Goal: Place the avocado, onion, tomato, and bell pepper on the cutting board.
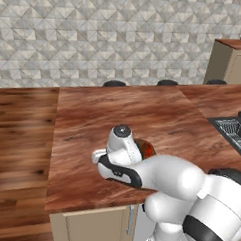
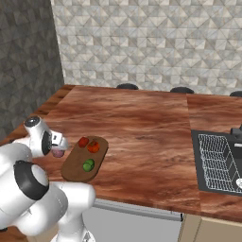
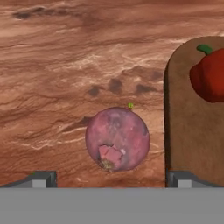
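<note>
While the claw hangs wide open and empty over the onion, three vegetables already lie on the cutting board.

From the left base view, the white arm bends low over the reddish countertop and blocks most of the board; a red patch, likely the bell pepper, peeks out beside the wrist, and a sink rack sits at the right edge. From the right base view, the cutting board carries the bell pepper, tomato and avocado, while the onion rests on the counter just left of the board, partly hidden under the hand. From the hand view, the gripper points down with both fingertips spread apart, touching nothing; the onion lies between them beside the board, the pepper upon it.
</note>
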{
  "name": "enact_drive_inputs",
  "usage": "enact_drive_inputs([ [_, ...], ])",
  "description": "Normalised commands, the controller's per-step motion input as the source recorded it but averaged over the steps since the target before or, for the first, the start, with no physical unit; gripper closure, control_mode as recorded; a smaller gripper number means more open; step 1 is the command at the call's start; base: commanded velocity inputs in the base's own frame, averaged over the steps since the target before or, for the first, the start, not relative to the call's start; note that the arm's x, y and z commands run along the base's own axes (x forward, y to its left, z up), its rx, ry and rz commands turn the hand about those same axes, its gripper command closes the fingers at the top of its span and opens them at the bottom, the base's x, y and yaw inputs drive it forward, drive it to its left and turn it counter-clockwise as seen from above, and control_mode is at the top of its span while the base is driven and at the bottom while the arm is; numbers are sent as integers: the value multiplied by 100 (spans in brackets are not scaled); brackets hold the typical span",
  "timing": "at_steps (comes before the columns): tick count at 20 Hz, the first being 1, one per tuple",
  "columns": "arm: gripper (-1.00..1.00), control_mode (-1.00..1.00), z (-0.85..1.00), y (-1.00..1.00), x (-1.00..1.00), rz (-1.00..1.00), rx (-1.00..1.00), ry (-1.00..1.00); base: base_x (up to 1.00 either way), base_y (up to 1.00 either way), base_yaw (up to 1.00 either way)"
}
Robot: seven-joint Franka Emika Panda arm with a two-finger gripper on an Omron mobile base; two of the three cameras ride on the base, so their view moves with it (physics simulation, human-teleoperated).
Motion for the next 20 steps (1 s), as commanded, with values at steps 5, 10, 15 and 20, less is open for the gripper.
enact_drive_inputs([
  [5, -100, -100, -16, 6, 20, -7, 0, 0, 0, 0, 0],
  [10, -100, -100, -26, 0, 16, -7, -1, 0, 0, 0, 0],
  [15, -100, -100, -21, 0, 20, -6, 0, 0, 0, 0, 0],
  [20, -100, -100, -16, 0, 32, -6, 0, 0, 0, 0, 0],
])
